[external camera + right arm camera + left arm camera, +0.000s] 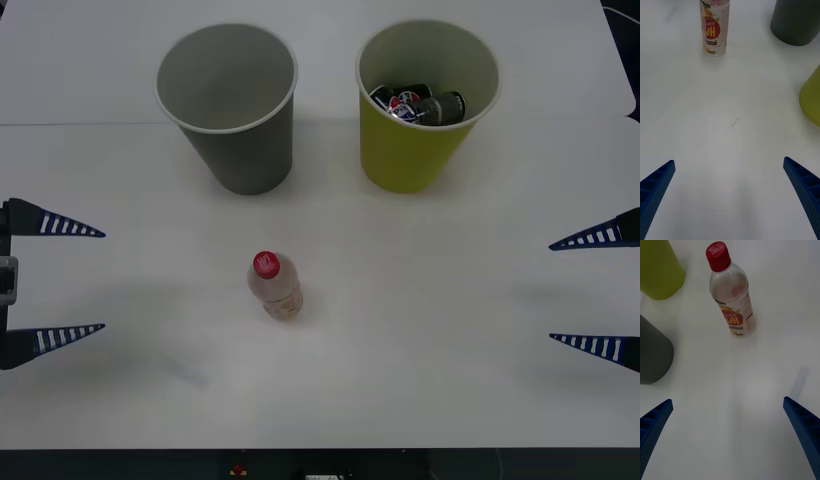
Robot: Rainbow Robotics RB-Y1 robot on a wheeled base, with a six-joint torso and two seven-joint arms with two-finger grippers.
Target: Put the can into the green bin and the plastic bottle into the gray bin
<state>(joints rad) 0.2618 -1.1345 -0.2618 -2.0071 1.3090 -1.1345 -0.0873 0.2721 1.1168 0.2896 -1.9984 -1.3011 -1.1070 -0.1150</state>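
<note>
The plastic bottle (274, 285) stands upright alone in the middle of the white table (450, 400), bare surface all round it, so either side gives open approach. Behind it the gray bin (232, 110) and the green bin (425, 105) stand apart with a gap between them. The green bin's mouth is open above cans (420, 104).

The plastic bottle (274, 286) stands before the gray bin (228, 105), left of the green bin (425, 100).
</note>
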